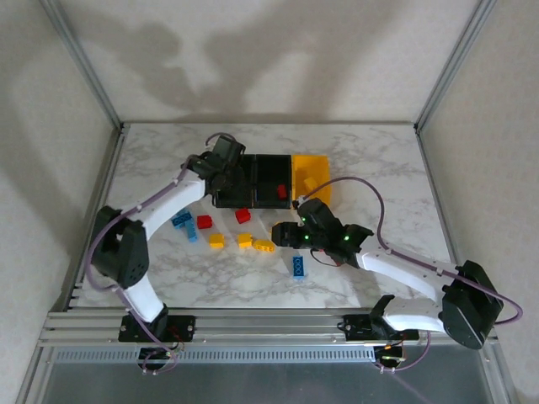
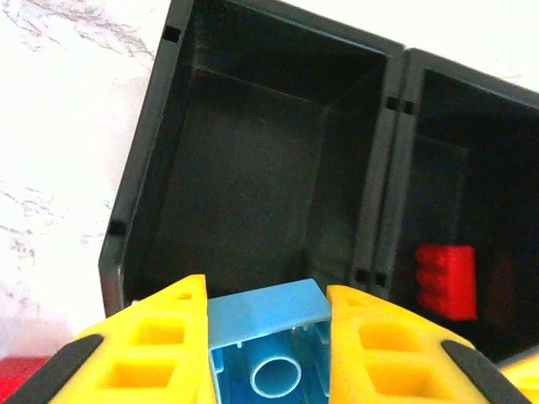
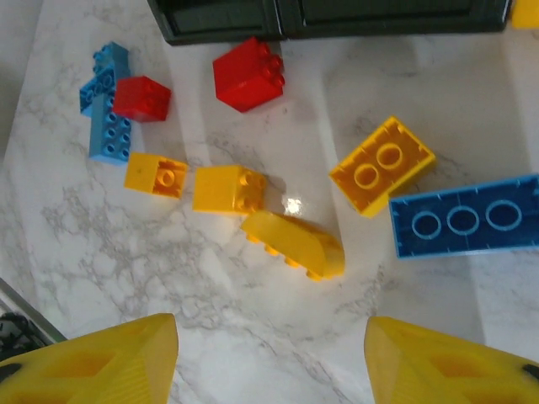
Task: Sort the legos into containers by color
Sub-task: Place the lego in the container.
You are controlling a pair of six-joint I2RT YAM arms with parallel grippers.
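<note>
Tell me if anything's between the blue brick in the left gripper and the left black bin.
Nothing visible. The left gripper holds the blue brick at the near rim of the left black bin, whose inside looks bare. A red brick lies in the next bin.

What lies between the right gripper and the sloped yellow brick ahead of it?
Bare marble tabletop alone separates the right gripper from the sloped yellow brick, as the right wrist view shows.

Glossy plastic legos [image 3: 246,74], matt black bin [image 2: 143,168], polished tabletop [image 3: 253,311]
</note>
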